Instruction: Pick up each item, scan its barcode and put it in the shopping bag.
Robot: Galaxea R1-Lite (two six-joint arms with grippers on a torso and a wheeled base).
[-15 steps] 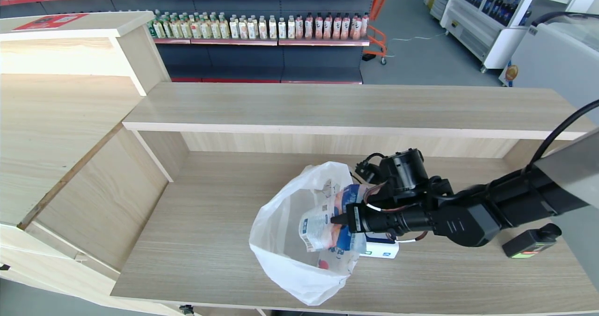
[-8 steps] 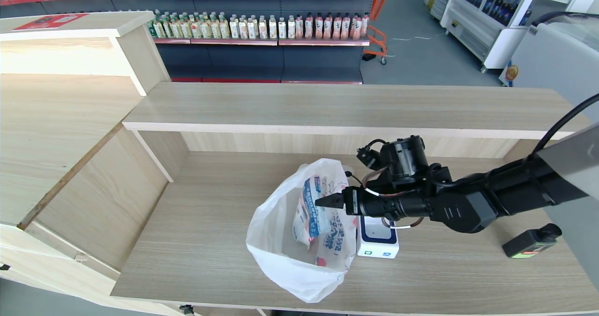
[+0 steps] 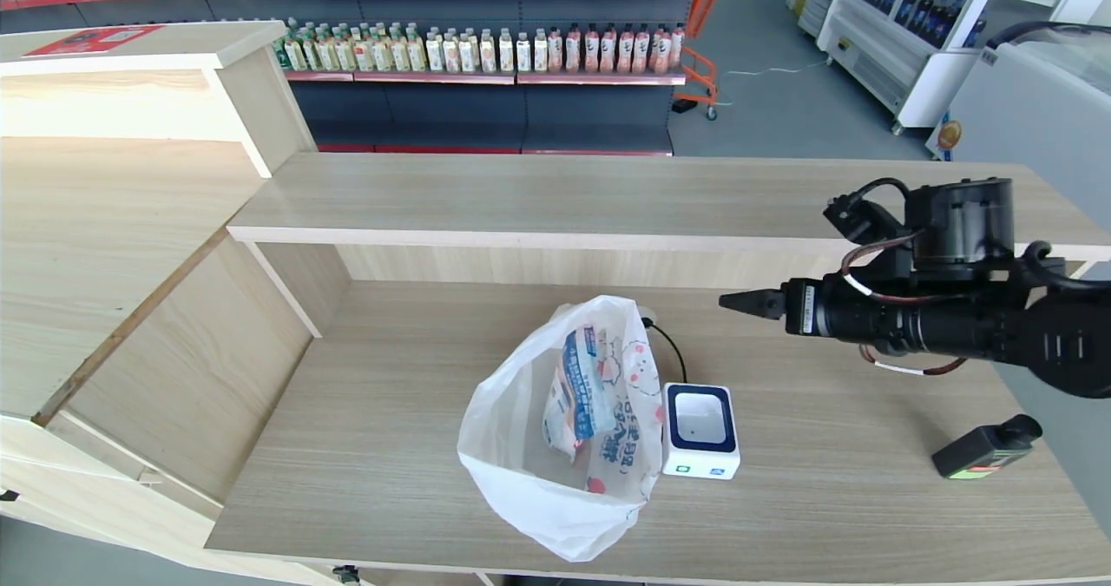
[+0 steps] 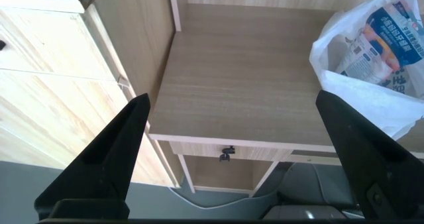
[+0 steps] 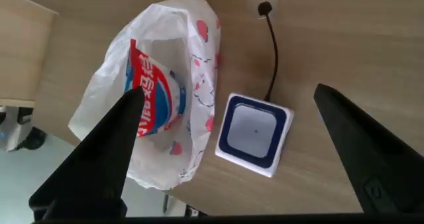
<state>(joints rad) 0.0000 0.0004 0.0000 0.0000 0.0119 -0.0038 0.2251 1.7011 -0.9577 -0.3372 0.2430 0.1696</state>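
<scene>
A white plastic shopping bag (image 3: 555,447) stands open on the lower wooden counter (image 3: 417,447). Inside it leans a blue, white and red snack packet (image 3: 577,386), also visible as the packet (image 5: 156,98) and the packet (image 4: 384,45). A white barcode scanner (image 3: 700,430) with a dark blue top sits touching the bag's right side. My right gripper (image 3: 745,302) hangs open and empty above the counter, up and to the right of the scanner (image 5: 255,134). My left gripper (image 4: 233,98) is open and empty, out past the counter's front edge, left of the bag (image 4: 371,85).
A black cable (image 3: 670,349) runs from the scanner to the back of the counter. A small black bottle lies at the counter's right end. A raised wooden ledge (image 3: 608,195) borders the back and a wooden side wall (image 3: 191,369) the left.
My right gripper let go of the snack packet in the bag, then drew back up and to the right, clear of bag and scanner. The packet now rests inside the bag.
</scene>
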